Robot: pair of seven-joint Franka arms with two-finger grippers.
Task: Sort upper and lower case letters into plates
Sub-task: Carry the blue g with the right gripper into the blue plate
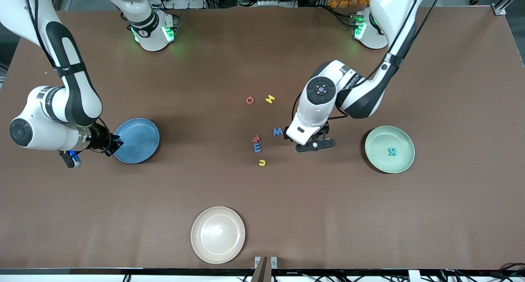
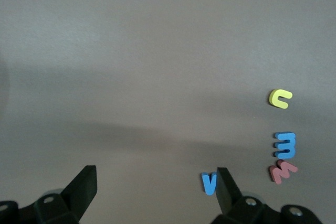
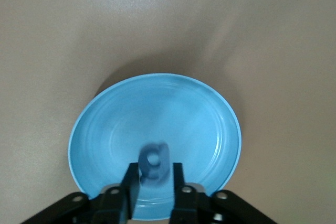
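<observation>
Here, right tool (image 3: pixel 154 187) over blue plate (image 3: pixel 199 114), releasing blurred, perhaps blue letter (image 3: pixel 153 160), left tool (image 2: pixel 152 190) spread wide.

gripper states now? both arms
Left gripper: open, empty, over the table beside the blue M.
Right gripper: releasing a blue letter over the blue plate.

blurred blue letter (image 3: pixel 154 161) between right tool (image 3: pixel 153 190) fingers.

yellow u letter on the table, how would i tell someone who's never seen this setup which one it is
Start at the cream-beige plate at the table edge nearest the front camera, then look farther up to the short column of letters at mid-table. The yellow u is the end of that column nearest the camera, just below the blue letter and red letter. It is the only yellow piece there; the other yellow letter lies much farther away.
</observation>
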